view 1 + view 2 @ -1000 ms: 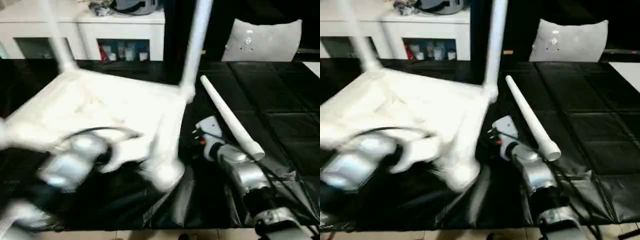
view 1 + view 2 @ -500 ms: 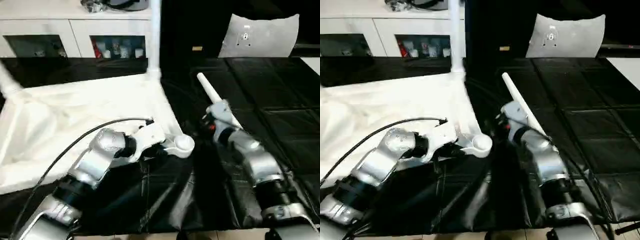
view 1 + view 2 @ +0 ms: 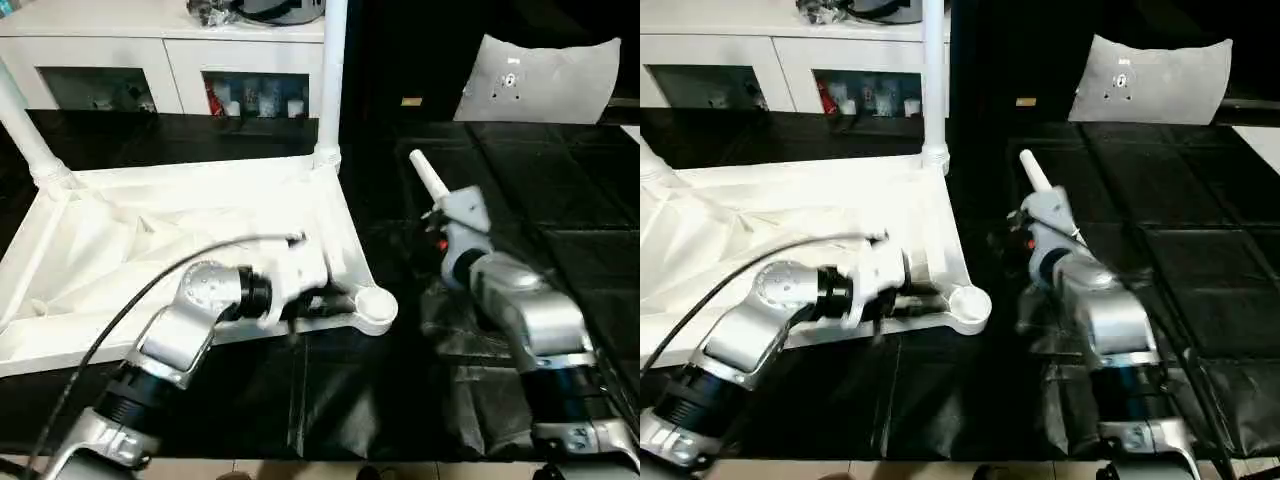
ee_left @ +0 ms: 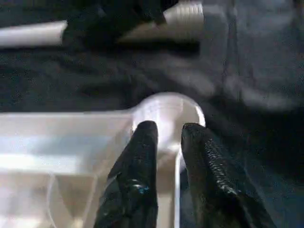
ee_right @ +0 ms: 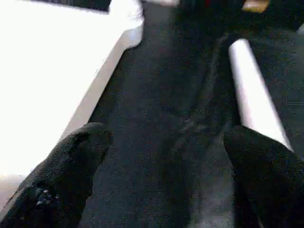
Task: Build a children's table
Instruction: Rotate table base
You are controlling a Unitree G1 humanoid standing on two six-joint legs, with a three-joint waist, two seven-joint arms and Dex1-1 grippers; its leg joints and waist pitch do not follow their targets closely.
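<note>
The white table top (image 3: 150,240) lies upside down on the black mat, ribbed side up. Two legs stand upright in its far corner sockets, one (image 3: 330,80) at the far right and one (image 3: 25,125) at the far left. The near right socket (image 3: 372,308) holds nothing. My left gripper (image 4: 168,133) is shut on the top's near rim just beside that socket, one finger on each side of it. A loose leg (image 3: 428,178) lies on the mat to the right. My right gripper (image 5: 166,137) hovers wide open over the mat, the loose leg (image 5: 251,95) beside one finger.
A white cabinet (image 3: 150,50) with shelves stands along the back. A curved grey panel (image 3: 545,80) leans at the back right. A black cable (image 3: 130,310) arcs from my left forearm over the table top. The black mat (image 3: 560,220) runs on to the right.
The table top has swung round from a tilt and settled flat on the mat, my left gripper still at its rim. My right arm has moved forward along the loose leg.
</note>
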